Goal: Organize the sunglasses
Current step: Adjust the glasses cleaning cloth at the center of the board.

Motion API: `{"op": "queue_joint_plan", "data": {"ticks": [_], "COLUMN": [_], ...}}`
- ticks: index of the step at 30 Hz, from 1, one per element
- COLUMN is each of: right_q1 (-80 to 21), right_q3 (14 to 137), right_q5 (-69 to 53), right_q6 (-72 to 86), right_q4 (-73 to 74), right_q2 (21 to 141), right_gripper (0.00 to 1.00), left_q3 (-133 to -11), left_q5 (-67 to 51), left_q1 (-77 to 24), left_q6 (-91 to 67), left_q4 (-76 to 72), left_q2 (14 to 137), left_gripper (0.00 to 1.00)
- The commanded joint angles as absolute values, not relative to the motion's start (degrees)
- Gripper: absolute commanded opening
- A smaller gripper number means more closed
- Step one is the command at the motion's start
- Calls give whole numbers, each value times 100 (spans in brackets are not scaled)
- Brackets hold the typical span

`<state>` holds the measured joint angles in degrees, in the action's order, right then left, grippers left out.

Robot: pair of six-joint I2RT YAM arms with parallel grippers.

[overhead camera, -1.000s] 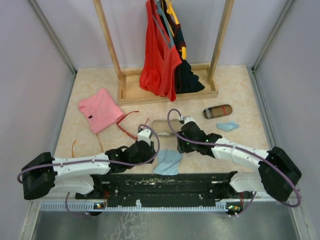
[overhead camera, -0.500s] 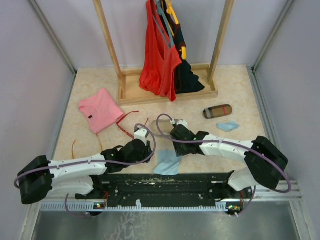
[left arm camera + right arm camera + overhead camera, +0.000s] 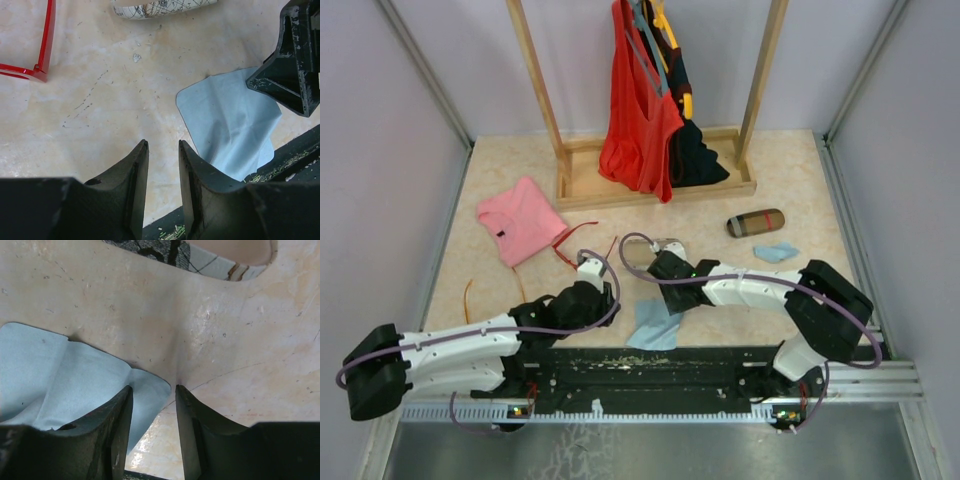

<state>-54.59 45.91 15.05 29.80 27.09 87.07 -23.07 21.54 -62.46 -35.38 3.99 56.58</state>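
The sunglasses point(image 3: 572, 231) have a thin red frame and lie on the table left of centre; one red corner shows in the left wrist view point(image 3: 44, 45) at the upper left. My left gripper point(image 3: 598, 292) point(image 3: 162, 145) hangs over bare table just near-right of them, jaws a little apart and empty. My right gripper point(image 3: 665, 285) point(image 3: 152, 389) is close beside it, jaws a little apart over a corner of a light blue cloth point(image 3: 655, 322) point(image 3: 75, 380). That cloth also shows in the left wrist view point(image 3: 230, 120). Nothing is held.
A map-patterned case point(image 3: 160, 7) point(image 3: 210, 262) lies just beyond both grippers. A brown case point(image 3: 755, 222) and a second blue cloth point(image 3: 775, 252) lie at the right. A pink folded shirt point(image 3: 518, 218) lies at the left. A wooden rack point(image 3: 655, 188) with hanging clothes stands behind.
The left gripper has moved slightly left. The right arm has turned and lowered its gripper at the cloth's corner, and now covers the patterned case in the top view.
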Motion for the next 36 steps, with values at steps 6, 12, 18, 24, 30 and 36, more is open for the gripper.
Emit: {"op": "queue_joint_plan", "data": {"ticks": [6, 12, 18, 24, 30, 36], "right_q1": [-5682, -5678, -5678, -5678, -5660, -5651], "right_q3": [4859, 4594, 4353, 4187, 4051, 3954], "right_q5": [1669, 1436, 1255, 1287, 1310, 1286], "right_q6": [3004, 3152, 3253, 3219, 3227, 3299], "right_q4": [3117, 3021, 2701, 2403, 2135, 2048], "right_q2": [9102, 9124, 9112, 8904, 8581, 8475], "right_gripper": [35, 28, 13, 0, 0, 0], "left_q3": [-2257, -2229, -2232, -2468, -2875, -3500], "left_q5": [2302, 2343, 2291, 2176, 1921, 1739], "left_q1": [-6205, -6201, -6187, -6158, -6077, -6060], "left_q6": [-3577, -3594, -3595, -3496, -3425, -3411], "left_q4": [545, 603, 567, 352, 7, 106], "left_q2": [5472, 5399, 5445, 5776, 6620, 7595], "left_gripper": [36, 36, 37, 41, 51, 49]}}
